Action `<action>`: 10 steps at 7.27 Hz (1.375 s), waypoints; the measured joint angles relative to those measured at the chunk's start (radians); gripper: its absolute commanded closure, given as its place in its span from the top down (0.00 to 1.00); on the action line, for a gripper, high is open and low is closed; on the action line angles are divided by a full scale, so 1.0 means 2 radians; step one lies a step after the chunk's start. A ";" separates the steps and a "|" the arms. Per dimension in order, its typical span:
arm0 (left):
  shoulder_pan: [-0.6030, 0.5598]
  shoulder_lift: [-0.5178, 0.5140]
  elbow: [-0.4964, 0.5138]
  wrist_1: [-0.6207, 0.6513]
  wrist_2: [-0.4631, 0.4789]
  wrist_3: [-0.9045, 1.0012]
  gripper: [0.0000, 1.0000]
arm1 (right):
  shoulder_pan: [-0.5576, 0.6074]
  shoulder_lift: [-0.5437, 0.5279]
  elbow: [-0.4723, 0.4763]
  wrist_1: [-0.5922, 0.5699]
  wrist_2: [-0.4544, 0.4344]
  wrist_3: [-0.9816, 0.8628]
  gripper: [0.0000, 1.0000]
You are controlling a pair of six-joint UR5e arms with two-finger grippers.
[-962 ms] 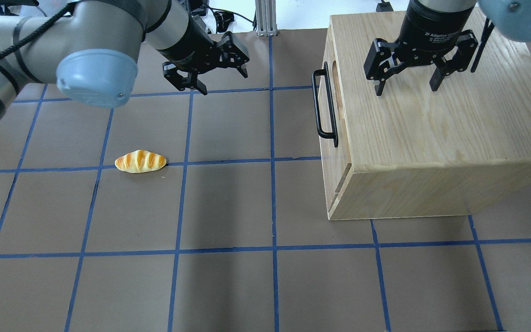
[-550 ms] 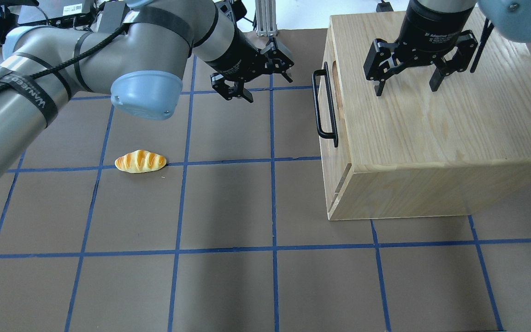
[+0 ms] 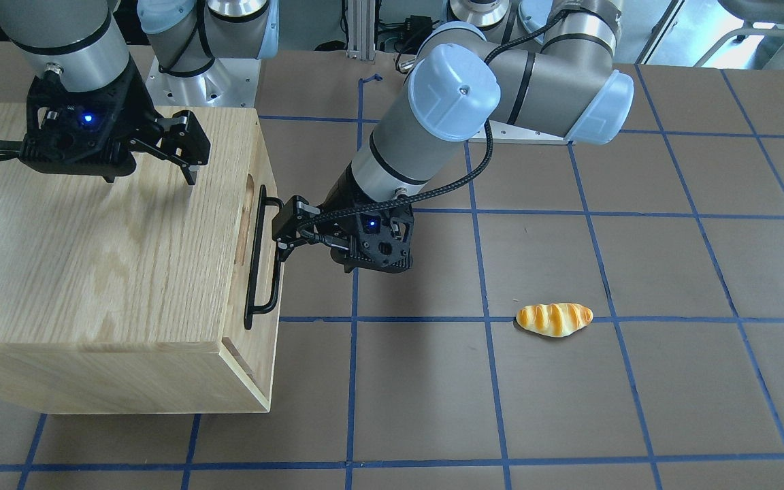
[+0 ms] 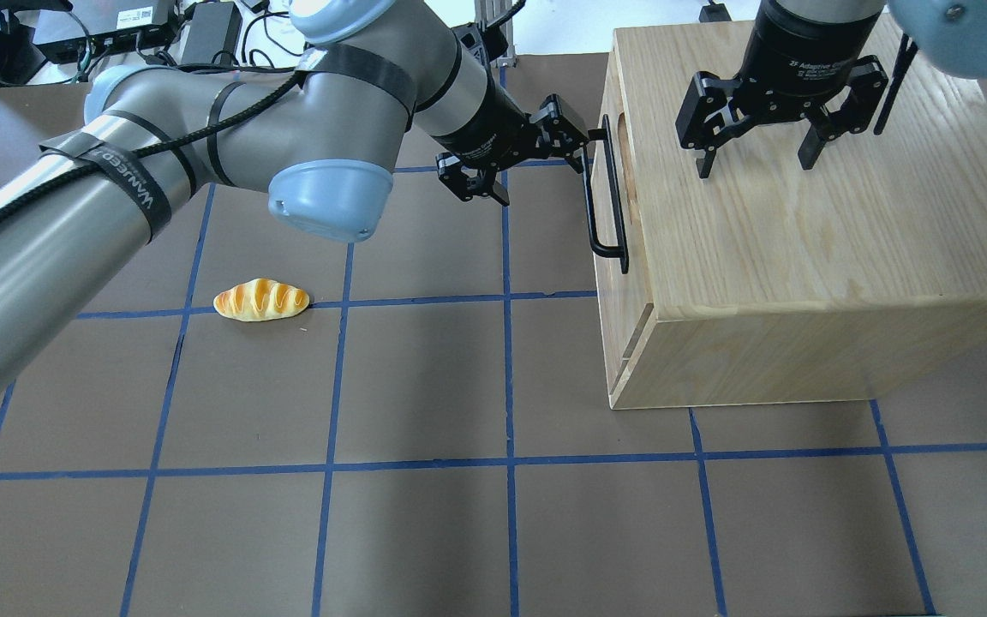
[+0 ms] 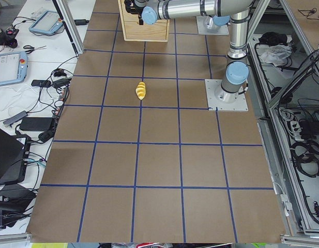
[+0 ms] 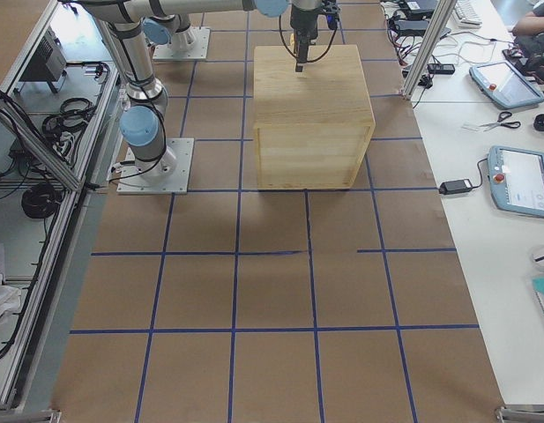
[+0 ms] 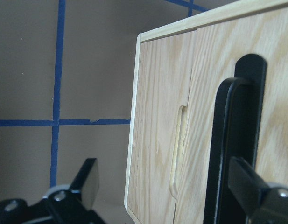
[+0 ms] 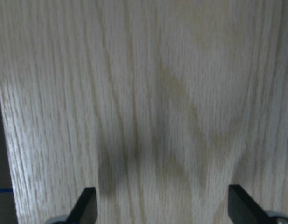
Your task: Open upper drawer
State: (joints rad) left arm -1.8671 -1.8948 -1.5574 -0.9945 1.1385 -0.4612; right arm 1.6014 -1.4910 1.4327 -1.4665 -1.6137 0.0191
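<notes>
The upper drawer [image 3: 256, 170] sits flush in the front of the oak cabinet [image 4: 802, 240]. Its long black bar handle [image 4: 605, 197] also shows in the front view [image 3: 260, 265] and the left wrist view [image 7: 242, 116]. My left gripper [image 4: 542, 168] is open and empty, pointing at the drawer front by the handle's far end [image 3: 282, 237]. One finger [image 7: 249, 184] is close in front of the bar; I cannot tell whether it touches. My right gripper [image 4: 755, 163] is open and empty just above the cabinet top [image 3: 150, 175].
A toy bread roll [image 4: 260, 300] lies on the brown gridded table to the left of the cabinet, also seen in the front view [image 3: 554, 319]. The cabinet stands at the table's right side in the overhead view.
My left arm has swung right across the table, bringing its open gripper from mid-table up to the handle's far end. The right gripper, drawer and roll have not moved.
</notes>
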 measured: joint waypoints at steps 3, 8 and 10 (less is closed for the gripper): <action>-0.008 -0.008 0.000 0.007 0.001 0.000 1.00 | 0.000 0.000 0.000 0.000 0.000 0.000 1.00; -0.018 -0.016 -0.002 0.007 0.003 0.009 1.00 | 0.000 0.000 0.000 0.000 0.000 0.000 1.00; -0.017 -0.013 -0.007 0.004 0.031 0.043 1.00 | 0.000 0.000 0.000 0.000 0.000 0.000 1.00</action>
State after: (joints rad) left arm -1.9018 -1.9202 -1.5709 -0.9856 1.2000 -0.3756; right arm 1.6012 -1.4910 1.4328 -1.4665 -1.6138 0.0195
